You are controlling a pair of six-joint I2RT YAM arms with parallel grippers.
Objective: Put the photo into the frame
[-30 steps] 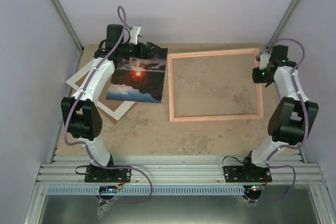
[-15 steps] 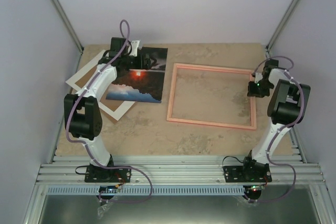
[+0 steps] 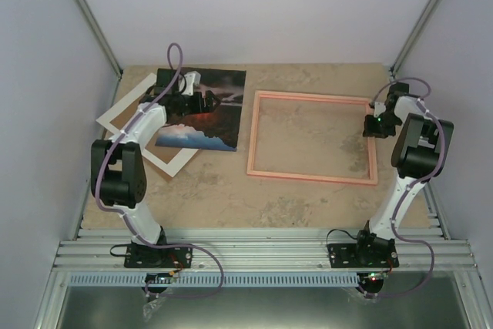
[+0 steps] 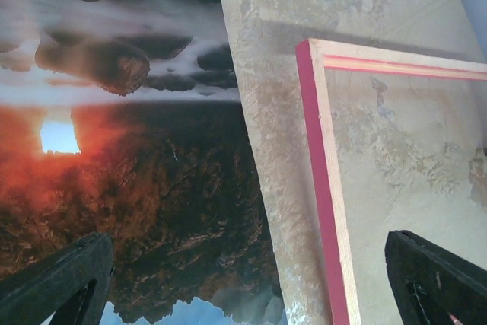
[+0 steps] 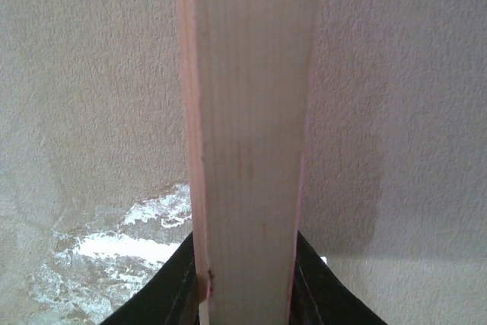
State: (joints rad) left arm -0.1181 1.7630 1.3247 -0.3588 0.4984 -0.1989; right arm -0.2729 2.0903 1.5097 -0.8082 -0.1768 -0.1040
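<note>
At the left of the top view, a white mat (image 3: pixel 115 118) lies askew on the tan tabletop (image 3: pixel 216 190). The sunset photo (image 3: pixel 206 117) lies face up just right of it, with its lower left corner resting on the mat. The left gripper (image 3: pixel 199 102) hangs over the upper part of the print with its jaws spread wide and holding nothing. In the left wrist view one fingertip (image 4: pixel 57 283) sits over the photo and the other (image 4: pixel 434 279) over bare table inside the frame.

Gripping the print is the first risk. If the gripper comes straight down, its fingers should land on the print, left of the pink rail. The glossy sheet lies flat, so the fingers may skid across it, crease it, or drag the mat along.

Right of centre, the pink frame (image 3: pixel 312 178) lies slightly skewed and close to the photo's right edge without touching it. At the far right, the right gripper (image 3: pixel 374 125) is clamped on the frame's right rail (image 5: pixel 247 150), with a dark finger (image 5: pixel 171 291) pressed against each side. Whether the rail is lifted off the table cannot be told. The hold is on one thin rail only, so a pull could pivot the frame into the photo or twist the rail out of the grip.
</note>
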